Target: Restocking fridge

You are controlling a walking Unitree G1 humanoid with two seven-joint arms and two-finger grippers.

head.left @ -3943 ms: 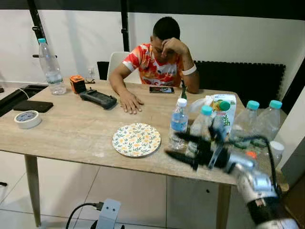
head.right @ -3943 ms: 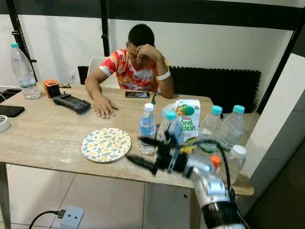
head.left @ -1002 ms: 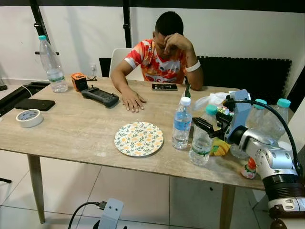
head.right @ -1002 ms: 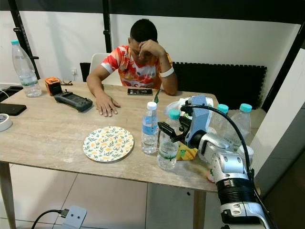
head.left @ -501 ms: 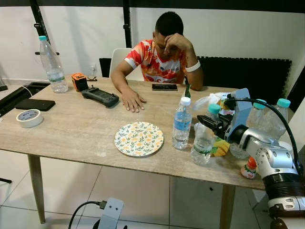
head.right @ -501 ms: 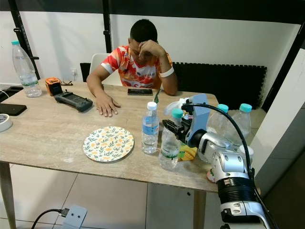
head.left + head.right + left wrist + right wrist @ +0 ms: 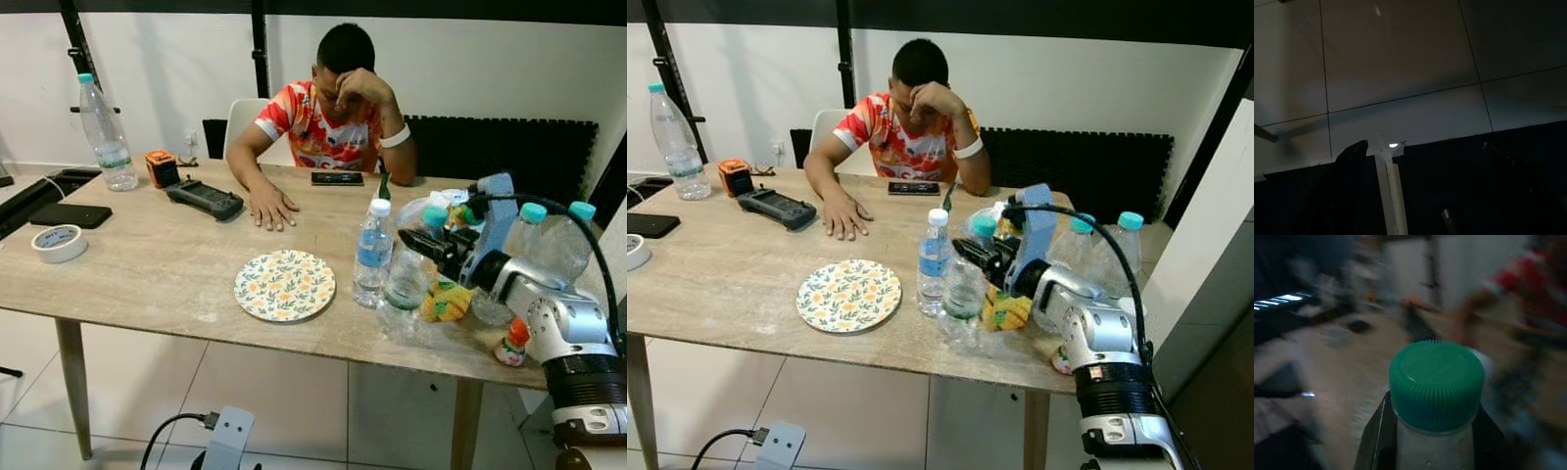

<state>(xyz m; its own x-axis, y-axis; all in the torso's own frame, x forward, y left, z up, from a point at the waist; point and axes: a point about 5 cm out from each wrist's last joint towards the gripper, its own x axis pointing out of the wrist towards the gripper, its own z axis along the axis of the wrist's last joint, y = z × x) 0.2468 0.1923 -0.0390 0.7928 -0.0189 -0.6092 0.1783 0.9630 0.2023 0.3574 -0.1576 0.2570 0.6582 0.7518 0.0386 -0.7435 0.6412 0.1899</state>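
Observation:
My right gripper is shut on a clear water bottle just under its teal cap, at the right side of the wooden table. The bottle leans, cap toward my arm, and looks blurred, its base just above the tabletop. In the right wrist view the green cap sits between the two black fingers. A white-capped bottle with a blue label stands right beside it. My left gripper hangs over dark floor tiles with its fingers apart.
A person sits at the far side, one hand flat on the table. A flowered plate lies left of the bottles. A yellow packet, small orange-capped bottle and two teal-capped bottles crowd the right end.
The right gripper closed on the teal-capped bottle and has moved it up and slightly left, tilting it. The person and the other items stay put.

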